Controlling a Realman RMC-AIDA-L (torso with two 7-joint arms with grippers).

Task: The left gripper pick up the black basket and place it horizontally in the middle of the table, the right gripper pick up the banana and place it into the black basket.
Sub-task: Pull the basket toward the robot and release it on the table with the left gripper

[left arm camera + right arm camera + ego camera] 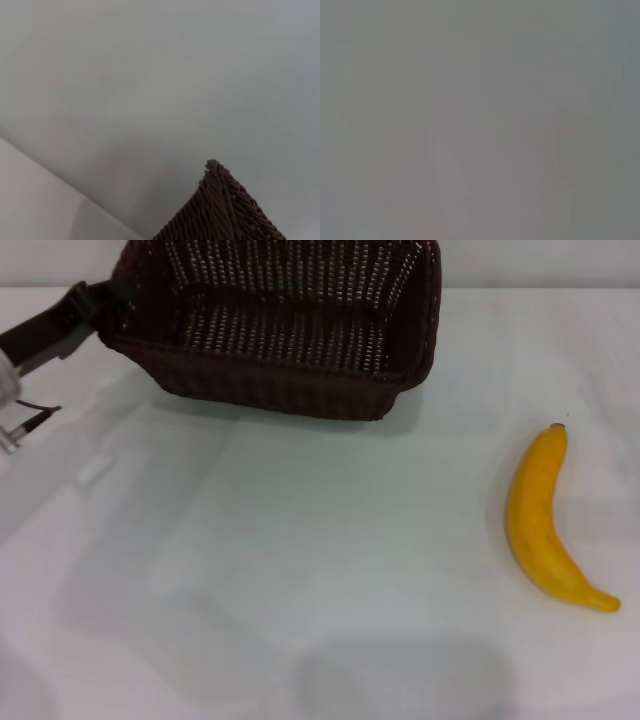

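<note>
The black basket hangs at the far middle-left of the table, tilted so its opening faces me, with a soft shadow on the white top below it. My left gripper comes in from the left and is shut on the basket's left rim corner. The left wrist view shows only a woven corner of the basket over the table. The yellow banana lies flat at the right, dark tip pointing away, well apart from the basket. My right gripper is out of view; its wrist view shows only a blank grey surface.
A silver part of the left arm with thin wires sits at the left edge. Bare white tabletop stretches between the basket and the banana and across the near half.
</note>
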